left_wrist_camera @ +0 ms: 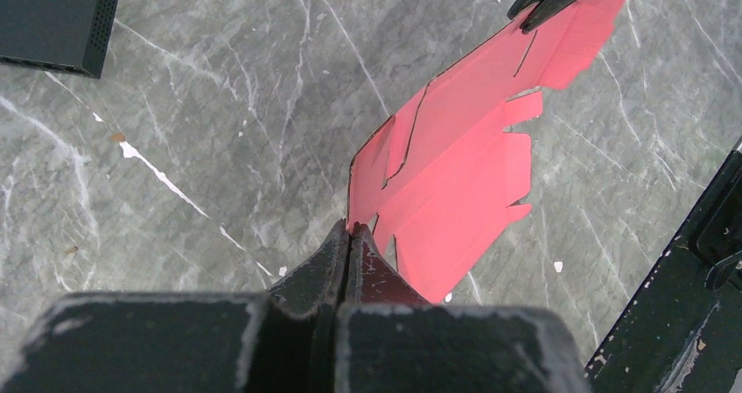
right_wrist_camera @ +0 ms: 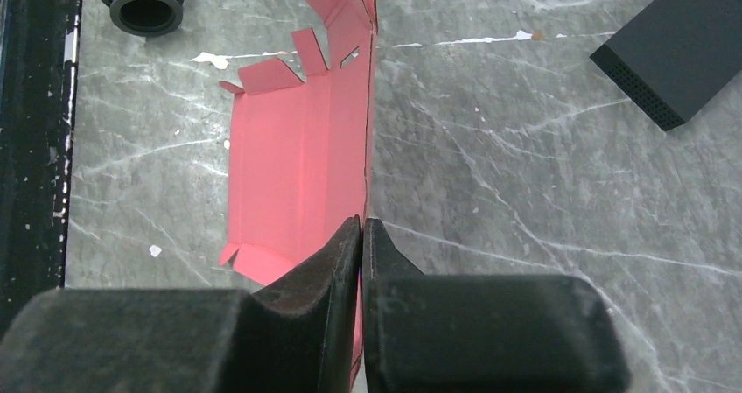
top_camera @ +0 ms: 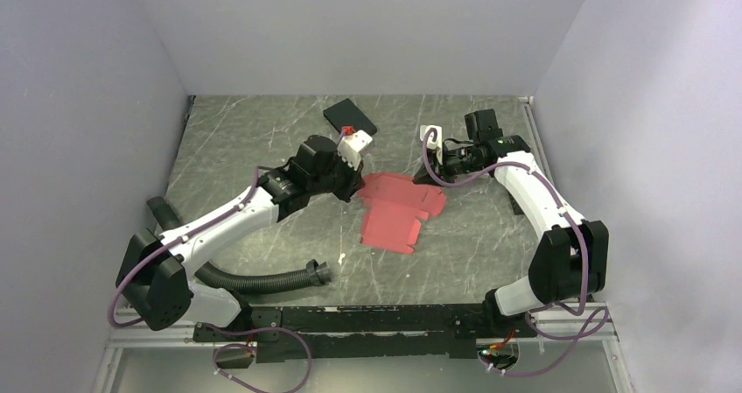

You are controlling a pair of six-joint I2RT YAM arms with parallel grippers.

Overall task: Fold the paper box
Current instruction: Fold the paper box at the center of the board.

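Grey marbled table [top_camera: 262, 148] fills the overhead view, where the pinkish-red paper box [top_camera: 398, 209] lies near the middle as an unfolded sheet between the two arms, flaps spread. A black ribbed hose [top_camera: 262, 279] curls near the left arm's base; the right wrist view shows its open mouth. A black box [top_camera: 349, 117] sits closed toward the back wall, apart from the sheet. The wrist views show the grips, which are too small to make out from overhead. The left gripper [left_wrist_camera: 350, 231] has its jaws pressed together on one corner of the sheet. The right gripper [right_wrist_camera: 361, 227] is pinched nearly closed on the back edge, further right.
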